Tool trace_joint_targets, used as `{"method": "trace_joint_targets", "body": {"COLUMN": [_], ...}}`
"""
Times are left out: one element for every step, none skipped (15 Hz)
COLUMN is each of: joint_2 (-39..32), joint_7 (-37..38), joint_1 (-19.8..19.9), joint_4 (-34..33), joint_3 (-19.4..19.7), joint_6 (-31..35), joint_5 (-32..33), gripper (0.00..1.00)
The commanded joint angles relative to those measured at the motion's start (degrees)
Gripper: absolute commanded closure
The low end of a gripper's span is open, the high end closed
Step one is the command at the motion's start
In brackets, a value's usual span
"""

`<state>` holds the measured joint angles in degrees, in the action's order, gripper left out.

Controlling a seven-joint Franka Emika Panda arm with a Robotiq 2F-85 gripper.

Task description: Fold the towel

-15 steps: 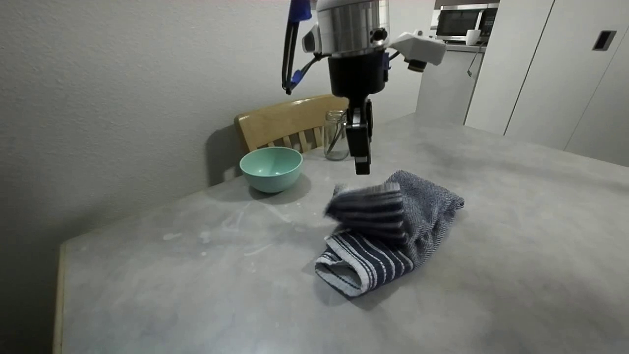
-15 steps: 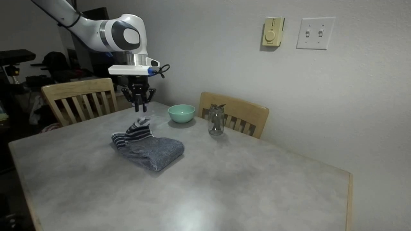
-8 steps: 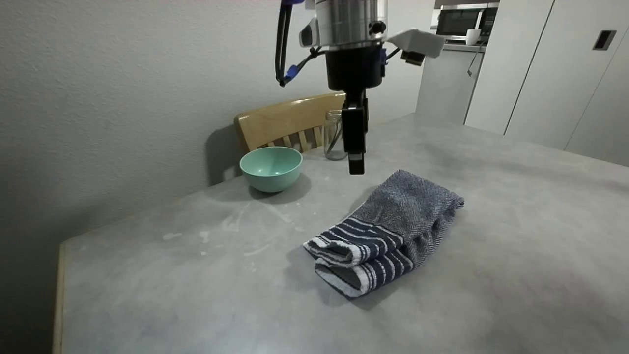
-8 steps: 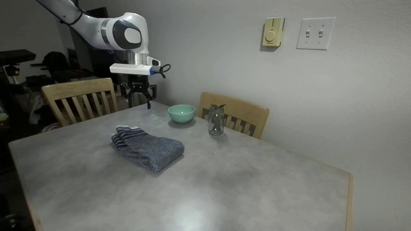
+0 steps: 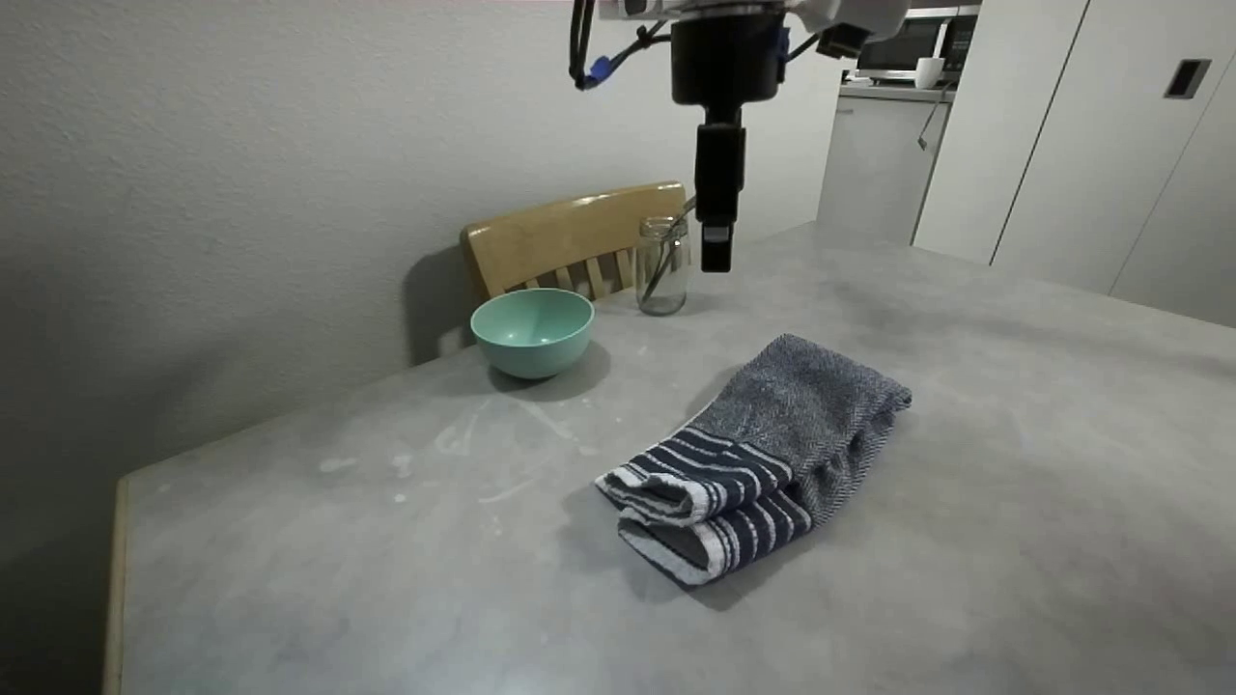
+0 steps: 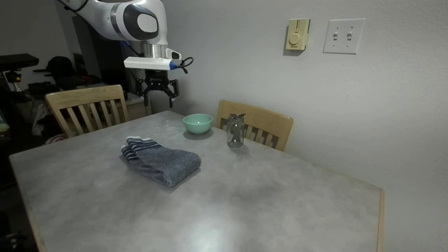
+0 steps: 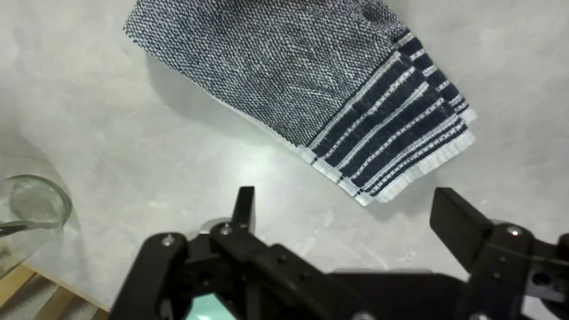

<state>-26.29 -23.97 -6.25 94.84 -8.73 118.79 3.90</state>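
The towel (image 5: 806, 401) lies on the worktop (image 5: 386, 579), folded over on itself. Its two striped ends (image 5: 710, 471) are stacked, navy with white lines and white hems, the upper overlapping the lower; in an exterior view both gape at the hem. In the wrist view the lower one shows past a side of the upper. The rest of the towel is plain blue-grey terry, doubled into a thick slab.

The tool (image 6: 158, 104) hangs higher than the towel and apart from it, pointing down. Its fingers (image 7: 462, 226) are spread wide and grip nothing; in the wrist view, worktop and the towel's striped corner show through the gap. The arm (image 6: 105, 24) is higher than the towel too.

The bowl (image 6: 198, 125) stands upright near the towel, on its side toward the wall (image 6: 245, 70). On that same side stands the jar (image 6: 235, 132), clear glass, with cutlery (image 6: 236, 117) in it. Past both, seen from the towel, is a chair (image 6: 257, 111); in an exterior view another chair (image 6: 85, 95) stands off the towel's striped end.

Higher than the towel, a thermostat (image 6: 298, 35) and a switch plate (image 6: 344, 36) are fixed to the wall. Well beyond the towel, in an exterior view, are a microwave (image 5: 903, 50) and a cup (image 5: 929, 73).
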Motion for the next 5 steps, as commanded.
{"method": "trace_joint_targets", "body": {"joint_2": [0.24,0.31,0.31,0.30,0.31], "joint_7": [0.11,0.11,0.11,0.11,0.11], "joint_1": [0.16,0.13,0.11,0.11,0.11], "joint_4": [0.17,0.38,0.51,0.60,0.64], "joint_3": [-0.24,-0.26,-0.26,-0.26,-0.27], "joint_6": [-0.15,-0.15,-0.15,-0.14,-0.14], "joint_5": [0.12,0.13,0.13,0.13,0.13], "gripper": [0.00,0.00,0.00,0.00,0.00]}}
